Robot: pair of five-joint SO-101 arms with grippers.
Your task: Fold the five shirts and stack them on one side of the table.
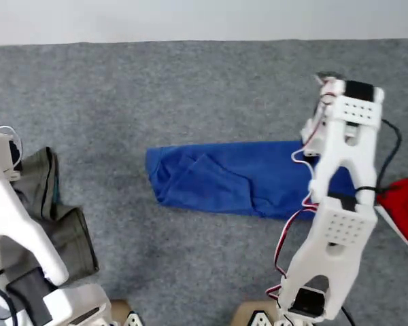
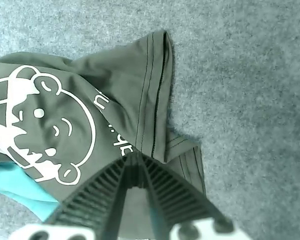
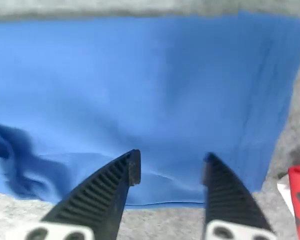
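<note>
Left hand [image 2: 135, 164] has its jaws pressed together, right hand [image 3: 171, 167] spread apart

In the high view, the right arm [image 1: 340, 224] covers the right end of the blue shirt [image 1: 217, 180]. The picture's edge cuts off most of the red shirt [image 1: 404, 204]. The left arm [image 1: 13, 217] hides part of the olive shirt [image 1: 71, 238]. In the left wrist view, the left gripper [image 2: 135, 159] covers that shirt's near part. Whether its closed tips pinch the cloth cannot be told. A teal cloth [image 2: 10, 182] lies mostly hidden underneath.
</note>
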